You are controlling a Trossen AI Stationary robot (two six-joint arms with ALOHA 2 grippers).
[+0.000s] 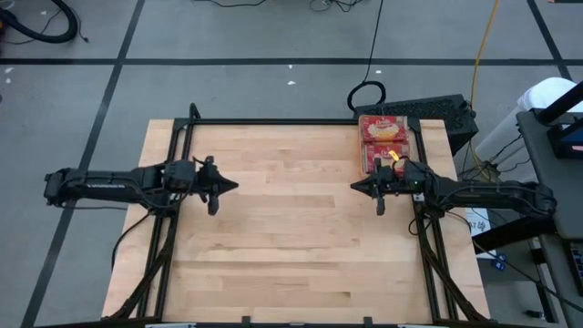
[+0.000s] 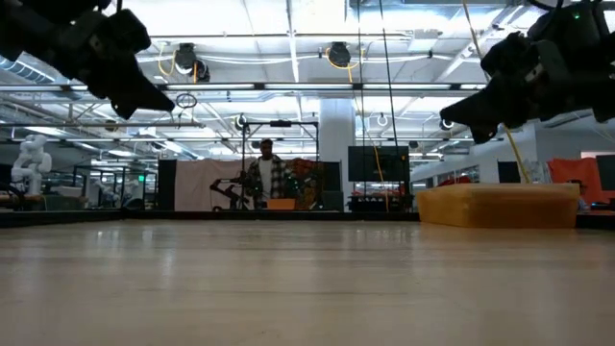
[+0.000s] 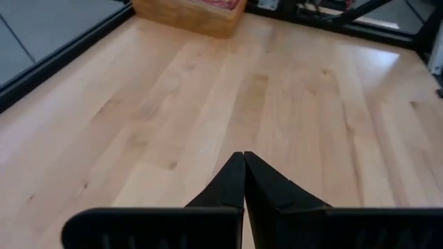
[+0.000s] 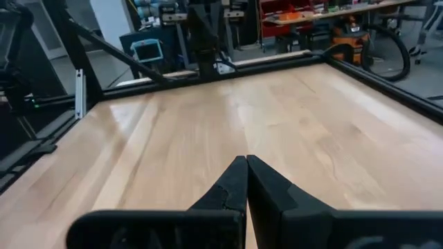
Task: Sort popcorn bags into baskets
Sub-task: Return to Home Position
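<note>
The popcorn bags (image 1: 383,130) lie in the orange basket (image 2: 500,206) at the table's (image 1: 291,255) far right corner — light, slick packets, probably best pinched at an edge. The left pincer (image 1: 234,185) and the right pincer (image 1: 355,189) hover, each pressed together and empty.

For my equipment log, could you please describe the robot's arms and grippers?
The left arm and right arm are black, slim and jointed, with black cables leading away from each. The left gripper and right gripper each have two dark, wedge-shaped fingers tapering to a point.
</note>
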